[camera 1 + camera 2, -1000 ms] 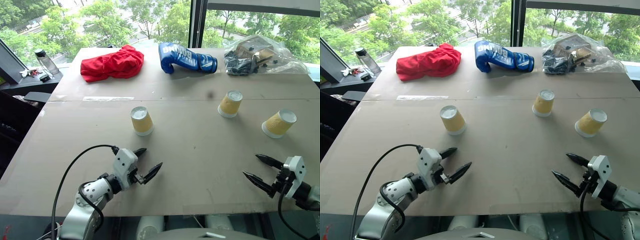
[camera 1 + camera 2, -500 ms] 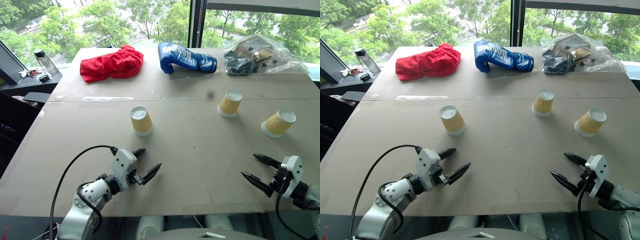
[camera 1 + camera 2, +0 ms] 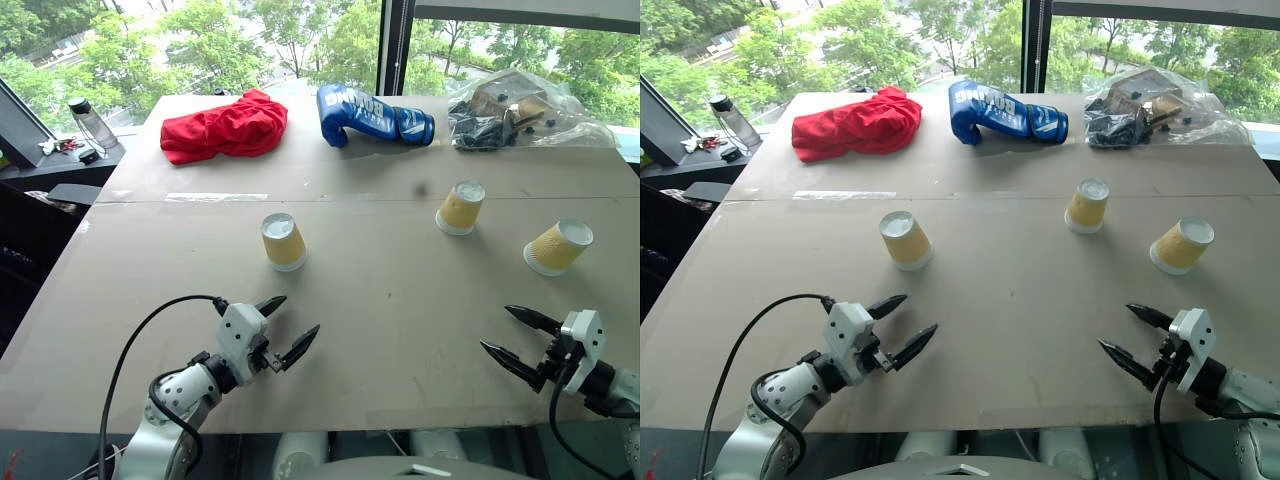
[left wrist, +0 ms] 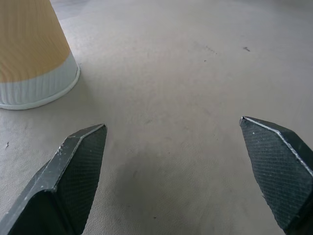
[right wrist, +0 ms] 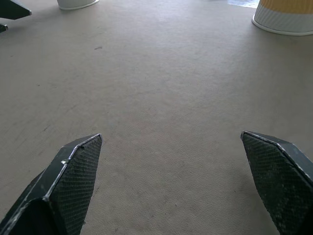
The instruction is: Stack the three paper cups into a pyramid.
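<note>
Three paper cups stand apart on the table, both grippers spread and empty.

The left cup point(image 3: 283, 241), middle cup point(image 3: 460, 207) and right cup point(image 3: 557, 247) sit upside down, well apart, across the middle of the table point(image 3: 400, 300), nothing stacked. The left gripper point(image 3: 287, 327) hovers near the front edge, just nearer than the left cup, fingers wide with nothing between them. The right gripper point(image 3: 516, 340) hovers at the near right, likewise released, nearer than the right cup.
</note>
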Available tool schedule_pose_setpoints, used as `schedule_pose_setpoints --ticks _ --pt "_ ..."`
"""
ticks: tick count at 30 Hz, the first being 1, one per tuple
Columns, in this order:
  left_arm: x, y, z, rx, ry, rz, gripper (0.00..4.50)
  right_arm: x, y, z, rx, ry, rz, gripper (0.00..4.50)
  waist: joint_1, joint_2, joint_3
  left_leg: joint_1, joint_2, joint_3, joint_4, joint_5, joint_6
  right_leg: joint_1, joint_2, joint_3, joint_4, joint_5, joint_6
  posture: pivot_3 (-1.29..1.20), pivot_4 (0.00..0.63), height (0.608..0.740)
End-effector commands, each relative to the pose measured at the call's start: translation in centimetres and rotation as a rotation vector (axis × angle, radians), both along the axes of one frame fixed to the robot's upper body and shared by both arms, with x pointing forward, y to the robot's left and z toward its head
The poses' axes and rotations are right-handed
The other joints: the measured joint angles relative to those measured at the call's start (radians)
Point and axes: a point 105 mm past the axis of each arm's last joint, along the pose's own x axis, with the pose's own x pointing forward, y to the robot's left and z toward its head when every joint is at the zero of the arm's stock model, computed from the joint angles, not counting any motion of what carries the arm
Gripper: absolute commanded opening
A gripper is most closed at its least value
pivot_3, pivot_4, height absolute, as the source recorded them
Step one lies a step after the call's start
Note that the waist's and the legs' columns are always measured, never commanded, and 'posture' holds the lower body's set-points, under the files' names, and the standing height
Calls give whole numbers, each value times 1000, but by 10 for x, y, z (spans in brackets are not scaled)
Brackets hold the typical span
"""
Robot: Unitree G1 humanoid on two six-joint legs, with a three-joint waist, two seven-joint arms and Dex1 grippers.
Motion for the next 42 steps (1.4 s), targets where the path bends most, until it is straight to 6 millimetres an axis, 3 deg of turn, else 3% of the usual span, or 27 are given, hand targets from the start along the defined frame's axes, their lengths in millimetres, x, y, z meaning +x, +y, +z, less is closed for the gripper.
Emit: schedule_pose_setpoints --ticks 1,10,19,28,37,40,42 --pt "4 7 16 -34 -84 65 4466 1 4 10 4 -54 25 4500 0 0 0 0 0 0 0 0 0 0 0 0 0 0 0 0 150 740" --pt "36 39 57 -101 -287 362 4466 6 38 49 96 -175 178 4500 0 0 0 0 0 -1 0 0 0 0 1 -1 0 0 0 0 150 740" --pt "73 21 66 -104 -343 359 4466 14 64 86 147 -267 261 4500 5 -1 1 -1 -2 -1 1 0 0 0 2 -5 0 1 1 0 150 740" --pt "91 16 61 -86 -331 348 4466 14 71 98 165 -291 271 4500 4 -2 1 -1 -1 -2 1 0 0 0 3 -6 0 1 1 0 150 740" --pt "97 16 69 -94 -354 350 4466 13 69 100 184 -286 256 4500 4 -2 1 -1 -1 -2 1 0 0 0 2 -6 0 1 1 0 150 740" --pt "99 16 70 -95 -356 357 3612 12 69 101 192 -285 259 4500 4 -2 1 -1 -1 -1 1 0 0 0 2 -6 0 1 1 0 150 740" --pt "100 16 70 -88 -357 357 2813 12 70 101 195 -283 264 4500 4 -2 1 -1 -1 -2 1 0 0 0 2 -6 0 1 1 0 150 740"
